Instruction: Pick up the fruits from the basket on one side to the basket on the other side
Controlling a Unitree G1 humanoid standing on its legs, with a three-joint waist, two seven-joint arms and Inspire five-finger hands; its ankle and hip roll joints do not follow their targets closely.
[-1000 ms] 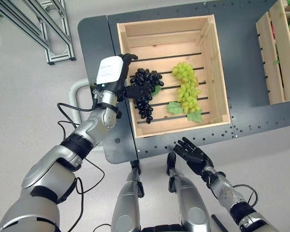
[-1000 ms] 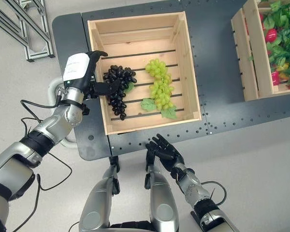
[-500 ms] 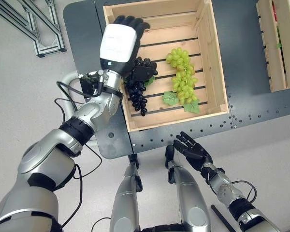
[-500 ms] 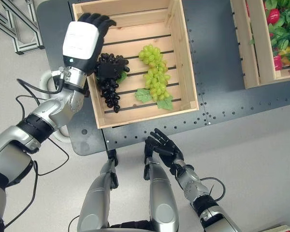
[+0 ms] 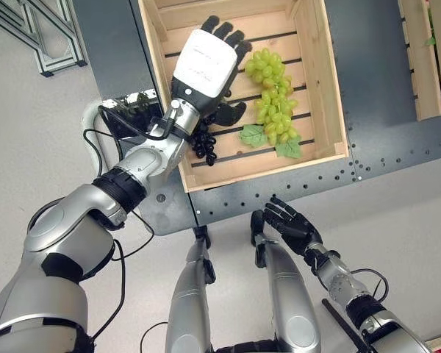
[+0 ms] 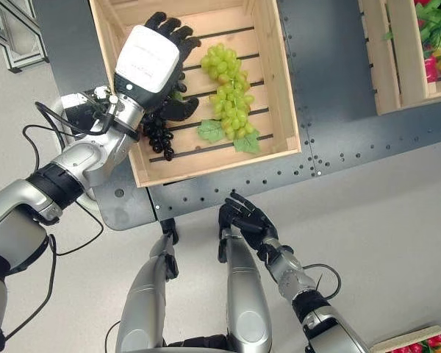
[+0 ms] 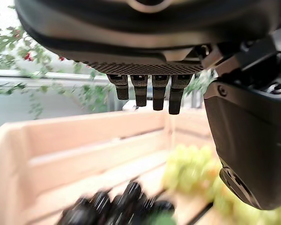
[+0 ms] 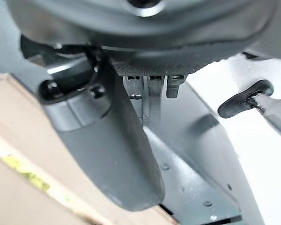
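Left eye view: a wooden crate [image 5: 329,88] sits on a dark table [image 5: 375,110] in the upper centre of the frame. The left hand [image 5: 209,62] hovers over the crate's left half, back of the hand facing the camera, fingers extended toward the upper edge and the thumb standing out to the right. The hand is released; nothing sits between thumb and fingers.

A bunch of black grapes [image 5: 203,143] lies on the crate floor directly beneath the left hand's wrist, mostly covered by it, with only the bunch's lower tip showing at the crate's lower left. A bunch of green grapes [image 5: 273,99] with green leaves [image 5: 253,135] lies just right of the hand, in the crate's centre-right, apart from the black bunch.

The left wrist view confirms this: the fingers [image 7: 153,96] hang straight above the crate, and the black grapes [image 7: 117,208] rest on the slats below, not held.

The right hand [image 5: 290,228] shows in the lower centre-right of the frame, below the table edge, fingers spread and relaxed, holding nothing.

A second crate [image 5: 426,66] stands at the upper right edge of the frame; in the right eye view it holds leafy produce [image 6: 435,44]. A metal frame [image 5: 29,37] stands on the floor at the upper left
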